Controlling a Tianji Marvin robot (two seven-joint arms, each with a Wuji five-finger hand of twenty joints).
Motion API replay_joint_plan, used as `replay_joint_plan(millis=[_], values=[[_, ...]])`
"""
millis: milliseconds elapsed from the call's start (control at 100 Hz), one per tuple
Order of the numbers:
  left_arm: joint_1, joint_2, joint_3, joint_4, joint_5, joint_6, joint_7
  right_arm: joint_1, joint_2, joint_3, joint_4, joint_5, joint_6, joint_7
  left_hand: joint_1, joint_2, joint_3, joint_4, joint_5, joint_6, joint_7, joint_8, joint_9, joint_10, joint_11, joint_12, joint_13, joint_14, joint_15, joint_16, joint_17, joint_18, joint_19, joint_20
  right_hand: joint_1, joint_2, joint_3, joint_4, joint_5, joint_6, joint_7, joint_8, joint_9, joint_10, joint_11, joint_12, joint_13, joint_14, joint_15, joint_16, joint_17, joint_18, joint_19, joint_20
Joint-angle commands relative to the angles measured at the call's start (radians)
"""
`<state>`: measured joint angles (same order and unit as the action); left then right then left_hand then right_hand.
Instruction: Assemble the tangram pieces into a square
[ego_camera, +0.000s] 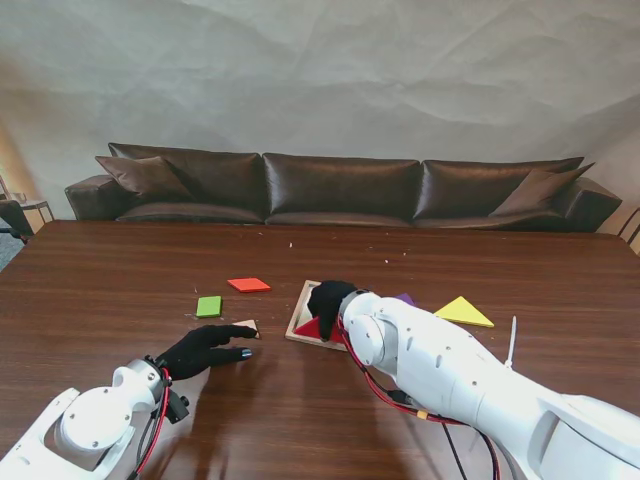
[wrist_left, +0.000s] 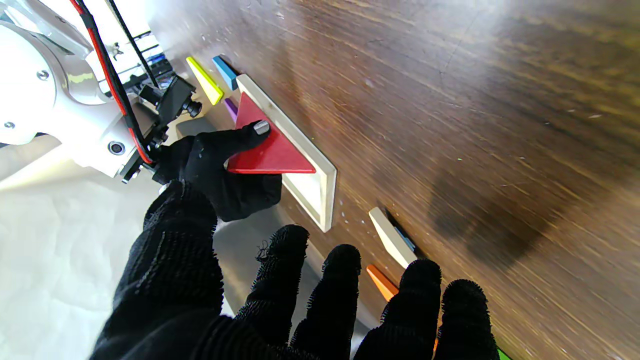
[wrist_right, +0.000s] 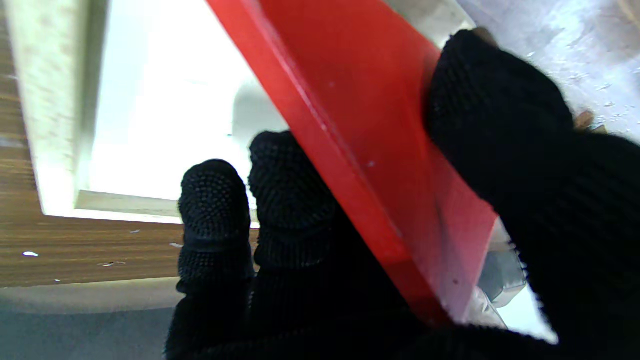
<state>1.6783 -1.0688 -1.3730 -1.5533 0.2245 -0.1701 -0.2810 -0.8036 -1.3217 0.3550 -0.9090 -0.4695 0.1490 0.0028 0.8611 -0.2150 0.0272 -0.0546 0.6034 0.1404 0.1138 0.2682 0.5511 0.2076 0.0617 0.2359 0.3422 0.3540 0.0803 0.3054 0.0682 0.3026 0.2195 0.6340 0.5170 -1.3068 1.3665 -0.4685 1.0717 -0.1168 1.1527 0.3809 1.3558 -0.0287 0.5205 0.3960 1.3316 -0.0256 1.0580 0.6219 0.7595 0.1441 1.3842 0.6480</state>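
Observation:
A pale wooden square tray (ego_camera: 298, 322) (wrist_left: 320, 192) (wrist_right: 40, 125) lies mid-table. My right hand (ego_camera: 330, 300) (wrist_left: 220, 170) (wrist_right: 450, 200), in a black glove, is shut on a red triangle (ego_camera: 310, 328) (wrist_left: 267, 150) (wrist_right: 370, 130) held tilted over the tray, thumb on its face and fingers (wrist_right: 215, 210) under it. My left hand (ego_camera: 205, 350) (wrist_left: 280, 310) hovers open above the table left of the tray, fingers spread near a cream piece (ego_camera: 246, 325) (wrist_left: 392, 237). Loose pieces: orange (ego_camera: 249, 285) (wrist_left: 382, 282), green (ego_camera: 209, 306), yellow triangle (ego_camera: 463, 312) (wrist_left: 205, 80), purple (ego_camera: 405, 298) (wrist_left: 231, 107), blue (wrist_left: 225, 71).
A dark leather sofa (ego_camera: 340, 190) runs along the far edge of the brown table (ego_camera: 120, 270). A white cable tie (ego_camera: 512, 342) lies right of the yellow triangle. My right arm's white casing (ego_camera: 450, 370) spans the near right of the table.

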Motion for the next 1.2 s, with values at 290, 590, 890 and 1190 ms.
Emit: replay_joint_plan(millis=[290,590,890,1190], values=[[0.003,-0.001,0.003,0.002,-0.003,0.006,-0.020,0.004,-0.019,-0.016,0.033,0.005,-0.035,0.002,0.011,0.028,-0.019,0.036,0.017,-0.001,0.003,0.002,0.018,-0.007,0.002,0.003,0.013,0.009,0.009,0.012,-0.002,0.009,-0.019,0.009,-0.039,0.028,0.032,0.033,-0.098,-0.014,-0.132,-0.018,-0.080,0.062,-0.015,0.027,-0.015,0.009,-0.114,-0.002,0.212,0.076,-0.063,0.043],[0.003,-0.001,0.003,0.003,-0.004,0.007,-0.022,0.011,-0.011,-0.023,0.032,-0.012,-0.034,0.007,0.010,0.028,-0.019,0.036,0.019,-0.003,0.004,0.003,0.023,-0.007,0.003,0.004,0.016,0.010,0.010,0.012,0.002,0.011,-0.018,0.010,-0.140,0.097,0.036,0.240,-0.150,0.058,-0.356,0.123,-0.219,0.071,0.019,-0.007,-0.031,0.078,-0.342,-0.038,0.061,0.128,-0.128,0.053],[-0.001,0.000,0.004,0.007,-0.007,0.003,-0.029,0.011,-0.003,-0.016,0.023,-0.033,-0.019,-0.005,0.009,0.028,-0.020,0.035,0.019,-0.004,0.004,0.003,0.025,-0.005,0.003,0.005,0.019,0.012,0.011,0.013,0.007,0.014,-0.016,0.011,-0.154,0.155,0.026,0.244,-0.210,0.069,-0.388,0.106,-0.289,0.079,0.037,-0.013,-0.065,0.092,-0.404,-0.024,0.004,0.119,-0.117,0.050],[-0.006,0.001,0.009,0.014,-0.009,0.005,-0.033,0.012,0.007,-0.013,0.013,-0.044,-0.009,0.000,0.010,0.029,-0.019,0.036,0.022,-0.003,0.005,0.003,0.035,-0.001,0.007,0.009,0.020,0.012,0.012,0.013,0.010,0.015,-0.015,0.011,-0.170,0.197,0.013,0.247,-0.245,0.073,-0.389,0.096,-0.330,0.084,0.040,-0.024,-0.089,0.099,-0.421,-0.019,-0.023,0.116,-0.122,0.039]])
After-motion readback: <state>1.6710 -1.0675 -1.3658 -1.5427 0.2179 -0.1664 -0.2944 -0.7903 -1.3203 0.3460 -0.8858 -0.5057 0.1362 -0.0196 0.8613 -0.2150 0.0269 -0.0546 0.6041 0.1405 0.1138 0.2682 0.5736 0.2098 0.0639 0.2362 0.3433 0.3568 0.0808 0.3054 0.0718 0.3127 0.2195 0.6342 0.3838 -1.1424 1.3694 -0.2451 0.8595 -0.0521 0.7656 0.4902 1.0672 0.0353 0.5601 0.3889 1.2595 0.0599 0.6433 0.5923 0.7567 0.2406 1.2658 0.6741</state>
